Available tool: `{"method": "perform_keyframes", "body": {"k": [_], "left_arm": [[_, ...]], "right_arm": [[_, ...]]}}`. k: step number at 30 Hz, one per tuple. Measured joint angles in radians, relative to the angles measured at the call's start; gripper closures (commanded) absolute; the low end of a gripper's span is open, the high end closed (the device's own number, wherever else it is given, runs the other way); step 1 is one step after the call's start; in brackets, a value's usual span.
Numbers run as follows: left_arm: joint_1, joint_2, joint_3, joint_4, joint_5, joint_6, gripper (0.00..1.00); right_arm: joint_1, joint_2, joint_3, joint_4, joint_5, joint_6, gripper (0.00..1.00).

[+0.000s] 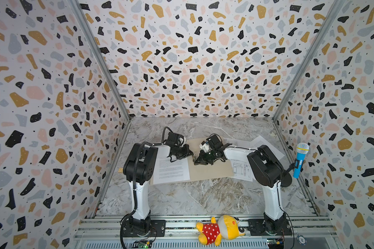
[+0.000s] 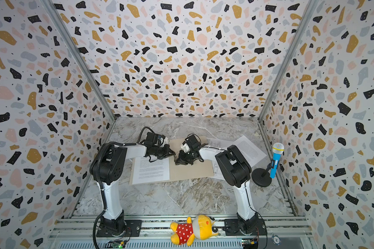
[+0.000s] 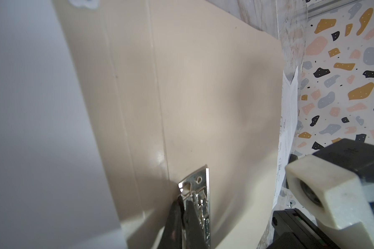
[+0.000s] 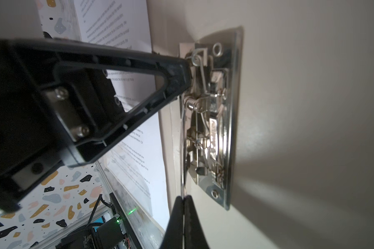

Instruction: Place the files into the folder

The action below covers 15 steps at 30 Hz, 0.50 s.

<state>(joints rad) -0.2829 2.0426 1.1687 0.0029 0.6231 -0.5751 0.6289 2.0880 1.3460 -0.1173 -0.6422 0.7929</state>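
Grey-veined marble tabletop (image 1: 192, 198) inside a booth with speckled terrazzo-pattern walls. Open and flat at its middle in both top views: a large tan cardboard folder (image 1: 209, 170) (image 2: 190, 170), with a small silver metal clip (image 1: 195, 158) at the inner spine.

On the folder's left flap, a white sheet of printed text (image 1: 173, 170), lower edge reaching just past the cardboard. At the folder's right edge, partly under the right arm, a white sheet with black line drawings (image 1: 241, 170). Farther right on the table, a second white text sheet (image 1: 266, 146).

Left gripper (image 1: 189, 153) (image 3: 183, 199) low over the spine, black fingers drawn nearly together, tips against one end of the clip (image 3: 198, 194). Right gripper (image 1: 195, 160) (image 4: 184, 197) reaching in from the opposite side, fingers pressed almost together, tips touching the clip's other end (image 4: 212, 120). The right pair probably pinches the edge of the metal; impossible to tell whether the left pair pinches any part of it.

Near the right wall, a blue toy microphone (image 1: 300, 159) on a black stand. On the front rail, a yellow plush toy (image 1: 220, 230) in a red polka-dot top.
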Motion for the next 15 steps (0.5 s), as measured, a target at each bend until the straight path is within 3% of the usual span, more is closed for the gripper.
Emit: {"method": "perform_keyframes", "body": {"k": [3,5,10,15], "left_arm": [[0.001,0.004,0.022,-0.040,-0.003,0.020,0.88],[0.002,0.008,0.042,-0.069,-0.003,0.034,0.85],[0.011,0.019,0.084,-0.116,-0.002,0.060,0.74],[0.024,0.023,0.123,-0.152,0.010,0.058,0.53]], "right_arm": [[0.000,-0.017,0.002,0.032,0.000,0.016,0.49],[-0.006,-0.039,0.002,0.046,0.009,0.015,0.40],[-0.039,-0.146,-0.040,0.093,0.045,0.004,0.34],[-0.135,-0.275,-0.125,0.067,0.105,-0.079,0.31]]}}
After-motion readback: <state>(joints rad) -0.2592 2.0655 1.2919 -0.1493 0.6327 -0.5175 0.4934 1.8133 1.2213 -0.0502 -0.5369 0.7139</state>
